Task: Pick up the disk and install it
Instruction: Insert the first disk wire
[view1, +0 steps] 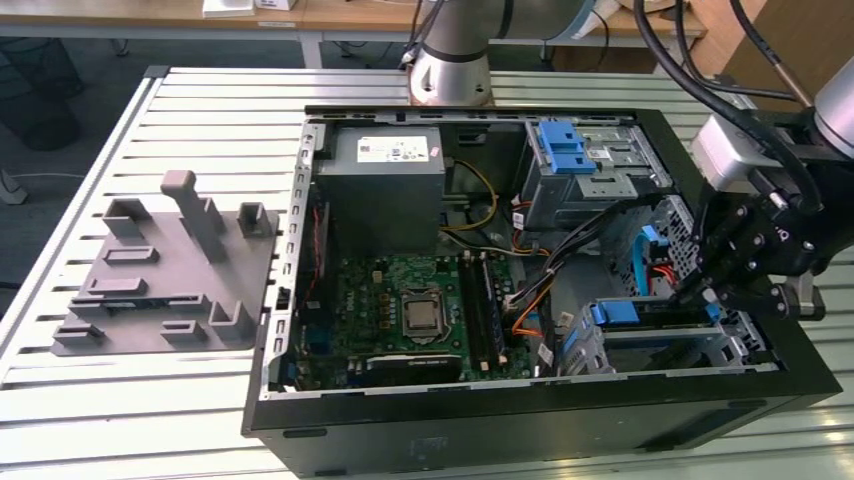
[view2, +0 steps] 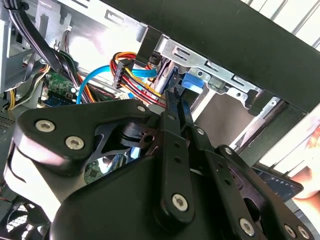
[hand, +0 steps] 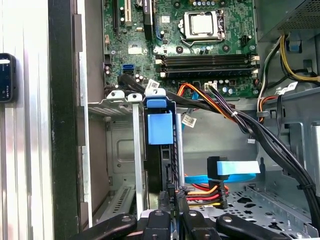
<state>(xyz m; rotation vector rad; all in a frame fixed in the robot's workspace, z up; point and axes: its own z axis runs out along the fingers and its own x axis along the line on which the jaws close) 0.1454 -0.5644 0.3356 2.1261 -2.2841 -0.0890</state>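
The disk (view1: 657, 318) stands on edge in the lower drive bay (view1: 667, 350) of the open computer case, at the exterior view's right. Its blue plastic bracket (view1: 615, 312) faces the motherboard. In the first wrist view the bracket's blue tab (hand: 159, 127) sits at the mouth of the metal bay, with the disk's dark edge (hand: 167, 165) behind it. My gripper (view1: 697, 298) reaches into the case from the right wall. In both wrist views its black fingers (hand: 173, 212) lie close together along the disk, not gripping it. Their tips (view2: 176, 97) end just short of the blue bracket (view2: 192, 82).
The grey power-supply box (view1: 387, 165) and a blue-latched drive cage (view1: 581, 150) sit at the case's far side, with the motherboard (view1: 414, 300) at its middle. Orange, red and blue cables (hand: 220, 175) run beside the bay. A grey fixture plate (view1: 167, 270) lies on the table (view1: 80, 400) to the left.
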